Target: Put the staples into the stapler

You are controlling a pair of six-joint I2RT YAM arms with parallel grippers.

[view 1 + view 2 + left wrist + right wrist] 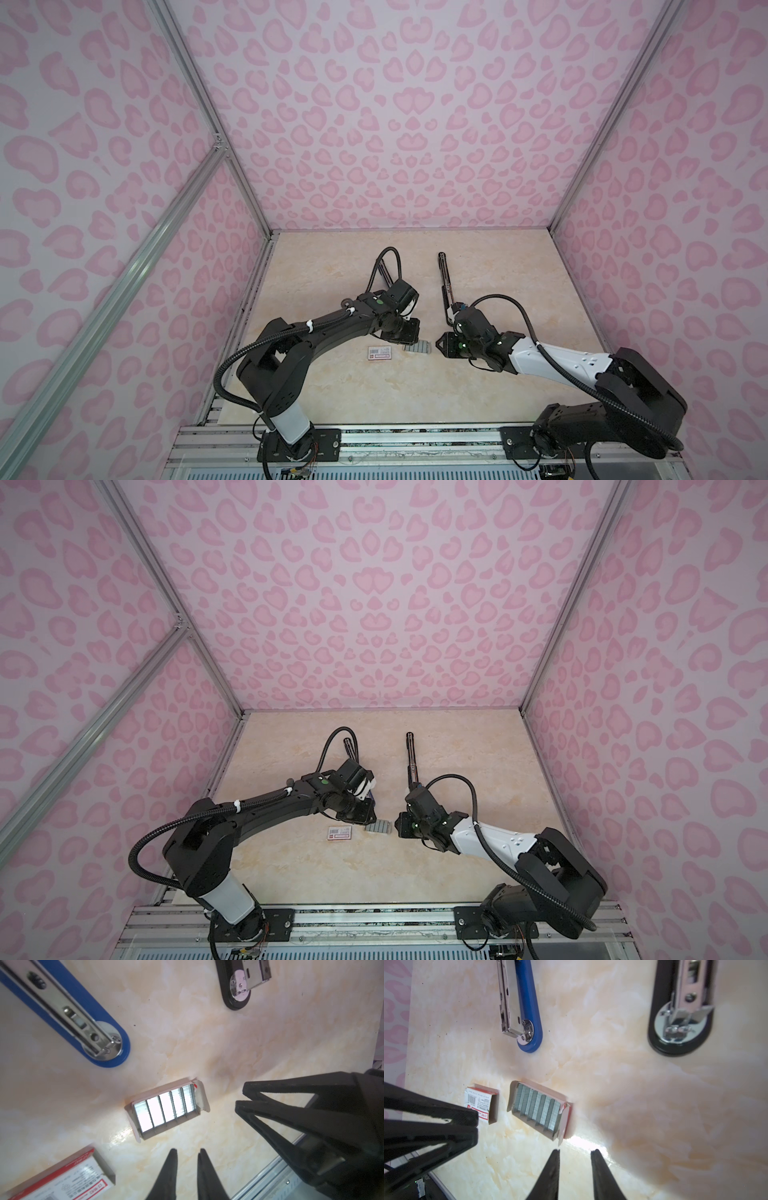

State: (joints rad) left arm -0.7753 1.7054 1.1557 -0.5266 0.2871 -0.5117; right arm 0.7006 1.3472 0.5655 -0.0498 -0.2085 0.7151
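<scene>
The staples [165,1111] are seen lying in rows in an open card tray [203,1096] on the tabletop [228,1047], between the two claws. The left claw [187,1154] is narrowly parted and empty. The right claw [576,1152] is parted slightly wider and is also empty. A blue stapler [83,1020] and a black stapler [239,987] are laid open nearby.

Robot lab test booth, not a home. Pink spotted-print panels [395,124] close it in at 9, 12 and 3 o'clock. Bare aluminium framing [199,95] at the corners. Marble-look tabletop [415,395]. Left arm [291,365] and right arm [561,357] bolted to a metal rail [419,440] at 6 o'clock.
</scene>
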